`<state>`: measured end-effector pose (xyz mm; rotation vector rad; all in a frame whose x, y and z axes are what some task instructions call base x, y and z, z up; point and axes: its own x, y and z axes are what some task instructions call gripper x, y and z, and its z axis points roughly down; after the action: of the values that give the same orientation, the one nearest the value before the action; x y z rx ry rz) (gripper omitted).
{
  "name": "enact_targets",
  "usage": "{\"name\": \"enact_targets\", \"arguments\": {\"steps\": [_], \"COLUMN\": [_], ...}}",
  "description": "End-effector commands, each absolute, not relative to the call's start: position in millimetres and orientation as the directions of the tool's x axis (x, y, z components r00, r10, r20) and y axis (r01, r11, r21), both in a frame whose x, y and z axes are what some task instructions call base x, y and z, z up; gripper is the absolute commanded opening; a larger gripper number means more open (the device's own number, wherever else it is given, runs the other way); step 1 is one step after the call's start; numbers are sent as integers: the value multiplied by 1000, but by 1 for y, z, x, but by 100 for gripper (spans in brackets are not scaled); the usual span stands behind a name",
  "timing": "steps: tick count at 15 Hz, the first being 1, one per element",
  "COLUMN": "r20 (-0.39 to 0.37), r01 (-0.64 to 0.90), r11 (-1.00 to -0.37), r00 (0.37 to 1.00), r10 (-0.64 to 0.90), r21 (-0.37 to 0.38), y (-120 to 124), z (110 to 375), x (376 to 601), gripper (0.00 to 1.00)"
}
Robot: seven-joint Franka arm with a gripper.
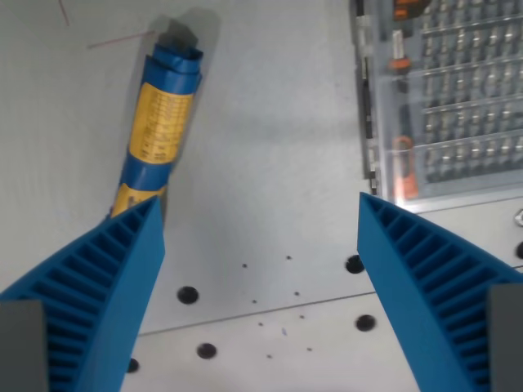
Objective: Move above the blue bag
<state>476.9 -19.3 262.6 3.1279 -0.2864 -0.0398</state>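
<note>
Through the wrist view I see my hand with its two blue ribbed fingers spread wide apart, one rising from each lower corner of the frame, nothing held between them. The blue bag lies rolled up into a tight cylinder on the grey bench, up in the wrist view's left half, slanting from top right down to bottom left. It shows a blue wrap at the top end and a broad yellow printed band along its middle; the print is too small for me to read. Its lower end disappears behind the tip of the finger on the wrist view's left, so I cannot tell whether the two touch. Over on the wrist view's right sits a clear plastic case with rows of small metal bits and a few orange pieces inside, well apart from the bag. Several dark round holes dot the bench near the bottom, between the fingers.
</note>
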Motion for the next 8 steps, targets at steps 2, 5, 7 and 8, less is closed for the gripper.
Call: {"name": "enact_targets", "arguments": {"steps": [2, 5, 7, 8], "r20": [53, 61, 66, 65], "r01": [-318, -361, -386, -401], "r11": [-948, -933, -922, -916], "r00": [947, 931, 920, 914], "r10": [-318, -361, -386, -401], "r21": [-5, -11, -14, -15], "y": [-8, -2, 3, 6], "z": [249, 239, 231, 228], "x": [475, 474, 473, 473], "gripper": [100, 100, 100, 100]}}
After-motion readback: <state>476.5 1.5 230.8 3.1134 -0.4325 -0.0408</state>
